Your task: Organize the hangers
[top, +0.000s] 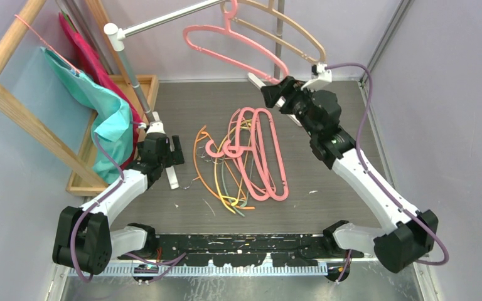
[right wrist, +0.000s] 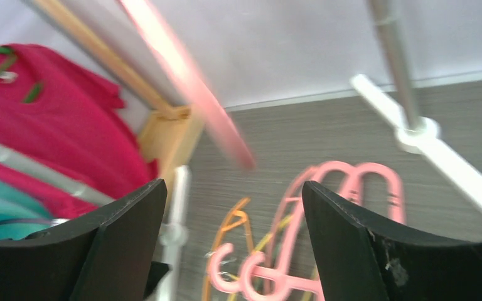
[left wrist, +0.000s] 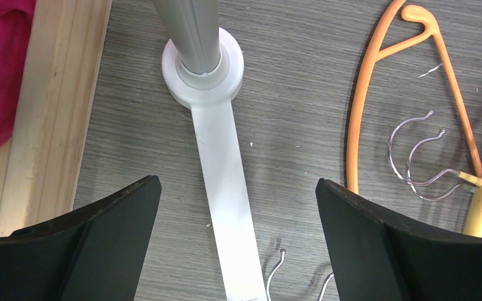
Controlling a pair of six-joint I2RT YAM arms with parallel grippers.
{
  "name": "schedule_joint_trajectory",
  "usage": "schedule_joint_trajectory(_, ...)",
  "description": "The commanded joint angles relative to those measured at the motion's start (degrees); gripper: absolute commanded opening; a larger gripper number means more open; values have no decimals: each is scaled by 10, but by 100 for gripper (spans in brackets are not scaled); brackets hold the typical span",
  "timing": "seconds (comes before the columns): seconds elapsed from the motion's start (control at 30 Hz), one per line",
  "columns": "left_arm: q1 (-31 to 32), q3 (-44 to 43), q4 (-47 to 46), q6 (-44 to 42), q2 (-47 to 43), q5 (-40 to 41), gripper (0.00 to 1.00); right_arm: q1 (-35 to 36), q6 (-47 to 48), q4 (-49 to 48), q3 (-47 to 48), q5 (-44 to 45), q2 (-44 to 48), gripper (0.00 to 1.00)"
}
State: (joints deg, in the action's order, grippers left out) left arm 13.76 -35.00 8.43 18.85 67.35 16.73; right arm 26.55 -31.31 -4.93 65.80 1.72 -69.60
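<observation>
A pile of hangers lies mid-table: thick pink ones (top: 260, 153) and thin orange (top: 202, 169), yellow and grey-green ones. A thick pink hanger (top: 226, 44) and a beige one (top: 289, 28) hang on the silver rail (top: 163, 20). My left gripper (top: 174, 153) is open and empty, low over the rack's white foot strip (left wrist: 226, 188), left of the pile. In the left wrist view it (left wrist: 237, 185) has the orange hanger (left wrist: 364, 113) and wire hooks (left wrist: 414, 157) on its right. My right gripper (top: 275, 91) is open and empty, raised just below the hanging pink hanger (right wrist: 182, 75). In its wrist view it (right wrist: 233, 188) looks down on the pink pile (right wrist: 345, 188).
A wooden rack (top: 6, 94) stands at the left with teal cloth (top: 110, 119) and a magenta garment (top: 88, 56) over its wooden base (top: 147, 84). The rail's grey pole (top: 135, 81) ends in a white base (left wrist: 204, 69). Walls close the back and right.
</observation>
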Motion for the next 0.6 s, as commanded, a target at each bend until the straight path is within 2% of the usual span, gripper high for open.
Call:
schedule_joint_trajectory(0.0, -1, -6, -23, 2, -5, 0, 98, 6, 88, 66, -44, 144, 50, 86)
schedule_joint_trajectory(0.2, -1, -6, -22, 1, -5, 0, 98, 42, 80, 149, -135, 161, 66, 84)
schedule_joint_trajectory(0.37, -1, -5, -21, 3, -7, 1, 98, 140, 40, 170, -245, 156, 43, 77)
schedule_joint_trajectory(0.47, -1, -5, -20, 2, -7, 1, 98, 185, 25, 185, -272, 153, 12, 76)
schedule_joint_trajectory(0.57, -1, -5, -19, 2, -8, 1, 98, 198, 24, 186, -283, 135, -9, 72)
